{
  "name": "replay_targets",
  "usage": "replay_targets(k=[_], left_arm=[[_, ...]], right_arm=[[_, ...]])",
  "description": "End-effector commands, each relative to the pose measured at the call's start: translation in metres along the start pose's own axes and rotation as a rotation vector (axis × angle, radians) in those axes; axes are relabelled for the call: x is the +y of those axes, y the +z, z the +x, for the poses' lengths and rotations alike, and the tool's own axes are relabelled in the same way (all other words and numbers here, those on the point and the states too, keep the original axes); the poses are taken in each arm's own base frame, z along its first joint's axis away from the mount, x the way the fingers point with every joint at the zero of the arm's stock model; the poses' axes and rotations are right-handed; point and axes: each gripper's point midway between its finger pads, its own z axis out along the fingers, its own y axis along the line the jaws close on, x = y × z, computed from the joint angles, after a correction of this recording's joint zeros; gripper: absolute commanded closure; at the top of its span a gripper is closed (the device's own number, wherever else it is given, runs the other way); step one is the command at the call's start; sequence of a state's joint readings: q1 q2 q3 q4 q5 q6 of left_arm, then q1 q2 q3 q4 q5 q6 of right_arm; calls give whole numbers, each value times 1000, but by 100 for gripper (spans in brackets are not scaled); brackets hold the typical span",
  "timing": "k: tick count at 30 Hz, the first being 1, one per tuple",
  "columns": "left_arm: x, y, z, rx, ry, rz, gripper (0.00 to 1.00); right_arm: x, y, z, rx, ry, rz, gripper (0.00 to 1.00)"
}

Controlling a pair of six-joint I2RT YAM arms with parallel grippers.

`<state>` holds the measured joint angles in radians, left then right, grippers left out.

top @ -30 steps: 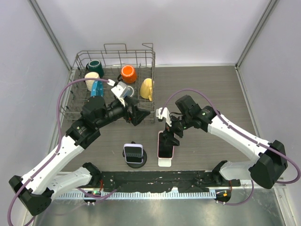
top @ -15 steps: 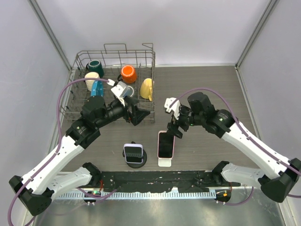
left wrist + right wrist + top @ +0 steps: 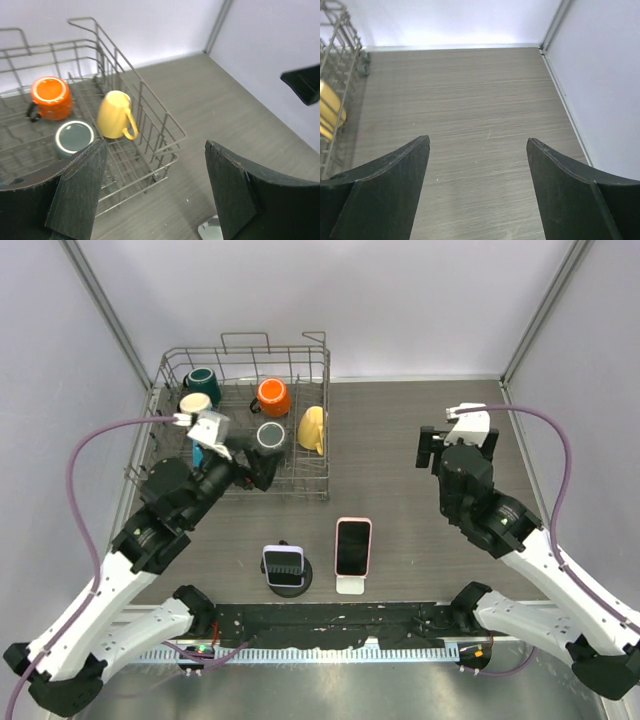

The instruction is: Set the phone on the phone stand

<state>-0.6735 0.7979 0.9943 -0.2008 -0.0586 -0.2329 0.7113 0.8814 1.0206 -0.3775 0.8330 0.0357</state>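
The phone (image 3: 353, 546) leans on the white phone stand (image 3: 350, 585) near the 6 o'clock edge of the table (image 3: 420, 520). Its long axis runs 12 to 6, and its lower end sits in the stand's lip. From the phone, the right tool (image 3: 437, 445) hangs well apart at about 1 o'clock, fingers spread wide and empty. The left tool (image 3: 255, 465), likewise spread and empty, is at about 10 o'clock by the dish rack (image 3: 245, 352). Neither arm is clearly nearer. The placement looks complete, so no further reach seems needed.
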Motion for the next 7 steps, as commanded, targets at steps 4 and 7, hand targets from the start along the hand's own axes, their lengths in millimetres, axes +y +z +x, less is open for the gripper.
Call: replay_targets(k=[4, 7], left_arm=[[9, -83, -120, -373, -87, -84, 16], [2, -127, -157, -517, -101, -39, 12]], right_arm=[[-57, -69, -63, -322, 398, -94, 16], [-64, -115, -99, -567, 542, -303, 16]])
